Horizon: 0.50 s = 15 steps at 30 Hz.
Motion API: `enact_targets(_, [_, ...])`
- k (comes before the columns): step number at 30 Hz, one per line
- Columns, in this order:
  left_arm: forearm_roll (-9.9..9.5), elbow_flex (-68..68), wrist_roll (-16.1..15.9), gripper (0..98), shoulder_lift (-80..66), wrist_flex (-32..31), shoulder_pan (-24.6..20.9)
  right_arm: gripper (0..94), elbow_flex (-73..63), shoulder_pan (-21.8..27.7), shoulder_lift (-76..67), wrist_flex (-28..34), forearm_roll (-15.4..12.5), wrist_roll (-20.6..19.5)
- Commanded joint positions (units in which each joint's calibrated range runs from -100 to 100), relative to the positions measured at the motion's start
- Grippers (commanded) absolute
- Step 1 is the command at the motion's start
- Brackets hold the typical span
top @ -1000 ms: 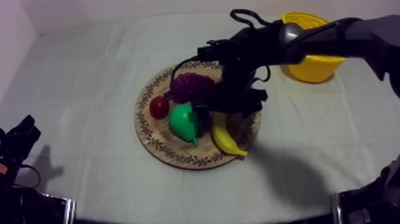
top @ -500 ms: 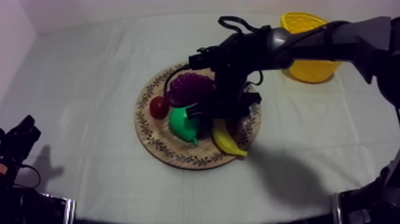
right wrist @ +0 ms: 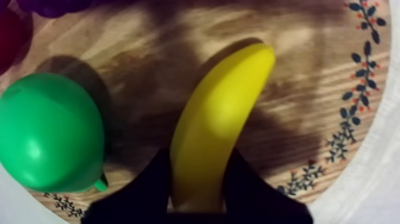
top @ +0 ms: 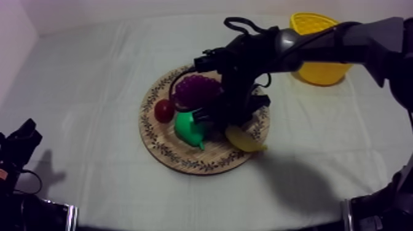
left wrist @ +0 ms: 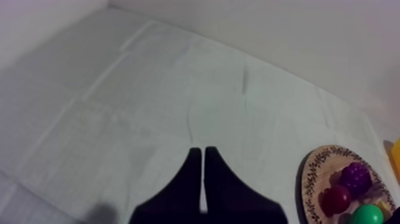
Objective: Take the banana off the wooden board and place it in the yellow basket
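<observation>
The yellow banana [top: 246,139] lies at the right side of the round wooden board [top: 152,132], one end reaching over the patterned rim. My right gripper [top: 232,121] comes down on it from the upper right. In the right wrist view the banana [right wrist: 220,113] runs between the two black fingers [right wrist: 156,186] of my right gripper [right wrist: 199,164], which press against its sides over the board [right wrist: 309,89]. Whether it is off the wood I cannot tell. My left gripper [left wrist: 203,156] is shut on nothing, low at the left [top: 19,142].
On the board beside the banana are a green pear [top: 189,126], a small red fruit [top: 164,110] and purple grapes [top: 196,91]. The pear [right wrist: 50,140] sits close to the left finger. The yellow basket [top: 319,52] stands at the back right, behind the right arm.
The right gripper's fingers have closed in on the banana. The banana has swung round, its free end now pointing right over the board's rim. The left arm has not moved.
</observation>
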Motion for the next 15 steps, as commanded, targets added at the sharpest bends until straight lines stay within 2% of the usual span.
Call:
enact_targets(1, [0.03,-0.01,0.01,0.1,-0.05,0.0,0.02,12.2,0.34,0.09,-0.81,-0.19,0.41,-0.16])
enact_targets(15, [0.03,-0.01,0.02,0.1,-0.05,0.0,0.02,13.4,0.65,0.96,-8.07,3.47,3.8,-1.04])
